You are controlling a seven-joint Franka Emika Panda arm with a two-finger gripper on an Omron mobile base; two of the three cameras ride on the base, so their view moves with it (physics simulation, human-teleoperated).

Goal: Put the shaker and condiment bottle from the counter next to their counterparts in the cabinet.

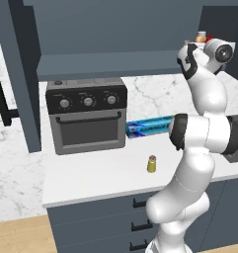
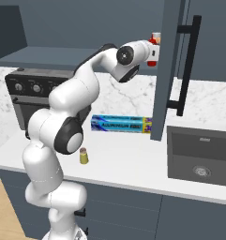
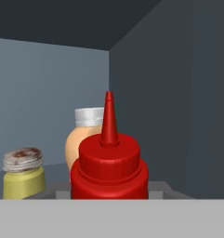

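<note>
Up at the cabinet (image 1: 105,29), the arm reaches high so that its hand sits at the open front of the dark blue-grey wall unit, near the right-hand end of the shelf. From the camera on the hand, the red condiment bottle (image 3: 109,162) stands upright right in front, its pointed nozzle straight up, well in front of the corner where the back wall meets the side wall. Just behind it stands the tan-orange bottle (image 3: 76,144) with its pale cap, partly hidden by the red one. Off to one side of these two sits a small yellow shaker (image 3: 23,174) with a brownish cap, also upright on the shelf.

The gripper (image 2: 153,50) is seen from the right base camera beside the cabinet's side panel, with a bit of red showing at its tip. Whether the fingers are clamped on the red bottle or parted from it, I cannot tell, since the fingertips are not clear in any picture.

Down on the white marbled counter (image 1: 91,183), the other shaker (image 1: 151,164) stands upright by itself, in front of a blue foil box (image 1: 151,126) and right of the toaster oven (image 1: 87,116). A sink (image 2: 201,157) lies farther right.
</note>
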